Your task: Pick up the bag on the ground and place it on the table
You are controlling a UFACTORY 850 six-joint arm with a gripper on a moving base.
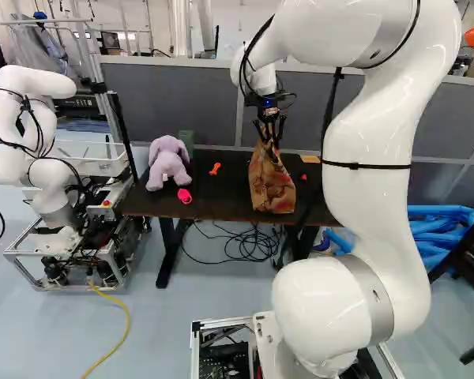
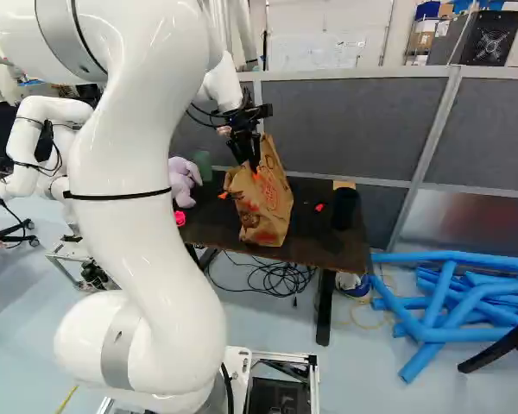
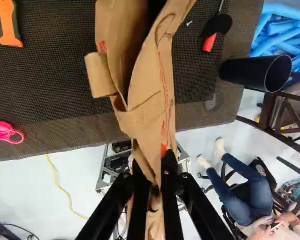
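A glossy white robot arm (image 1: 371, 142) of thick, rounded segments, with grey metallic rings (image 1: 374, 300) around its joints.
One narrow black strap (image 2: 116, 195) goes around the long white segment, and thin black cables (image 1: 248, 52) run in loops near the wrist, where a small blue light (image 1: 268, 103) is shining. The gripper (image 2: 251, 164) is black, with long slender fingers and small round screw heads at their joints. At the foot there is a silver metal frame (image 2: 285, 355) with black parts inside.
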